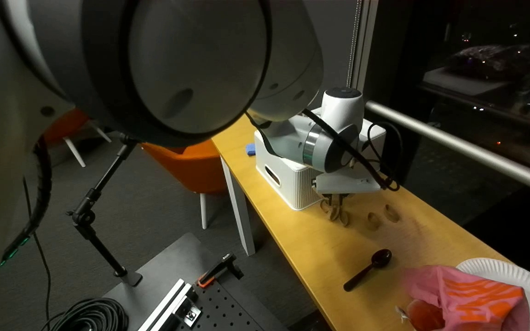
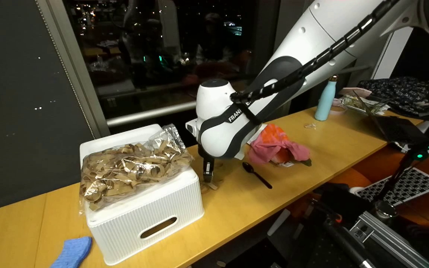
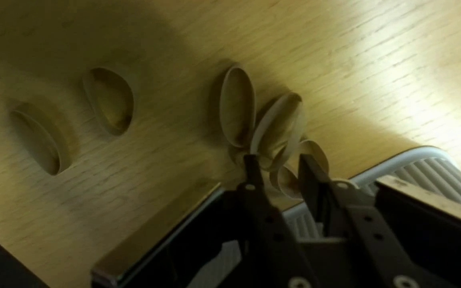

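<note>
The tool, slightly parted, holds nothing near at least four paper rings; in the wrist view two loose rings lie left.

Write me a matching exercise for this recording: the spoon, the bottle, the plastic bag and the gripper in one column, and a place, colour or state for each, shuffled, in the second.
Column one
1. spoon
2. bottle
3. plastic bag
4. gripper

Column two
A. pale blue, standing upright
B. jaws apart, at a cluster of brown rings
C. dark, lying on the table
D. lying on top of the white box

Right pairs: 1-C, 2-A, 3-D, 4-B
</note>
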You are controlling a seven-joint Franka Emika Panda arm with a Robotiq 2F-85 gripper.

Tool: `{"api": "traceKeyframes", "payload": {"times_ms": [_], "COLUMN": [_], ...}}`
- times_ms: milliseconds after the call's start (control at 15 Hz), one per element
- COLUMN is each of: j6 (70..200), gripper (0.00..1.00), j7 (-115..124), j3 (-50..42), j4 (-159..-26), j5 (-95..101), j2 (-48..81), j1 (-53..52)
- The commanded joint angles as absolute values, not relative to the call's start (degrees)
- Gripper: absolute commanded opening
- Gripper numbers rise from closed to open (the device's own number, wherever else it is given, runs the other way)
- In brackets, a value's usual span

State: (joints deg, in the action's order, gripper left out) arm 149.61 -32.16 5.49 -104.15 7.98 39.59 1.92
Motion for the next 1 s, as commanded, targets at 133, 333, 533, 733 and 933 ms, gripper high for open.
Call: {"api": "traceKeyframes", "payload": {"times_ms": [133,333,533,733,933], "j6": [148.9,148.87,148.26,148.25,148.0], "gripper": [0.77,0.9,0.88,0.86,0.85], "j7": [-33.26,-33.57,-33.67,-33.71,-33.91], "j3": [7.92,8.11,7.78,7.73,7.89], "j4": [-103.76,-102.75,-101.06,-99.95,-98.84], "j5": [7.92,7.92,8.13,8.27,8.19], "j2": [39.92,41.47,43.5,44.98,46.1], "j1": [3.63,3.84,4.09,4.45,4.93]}}
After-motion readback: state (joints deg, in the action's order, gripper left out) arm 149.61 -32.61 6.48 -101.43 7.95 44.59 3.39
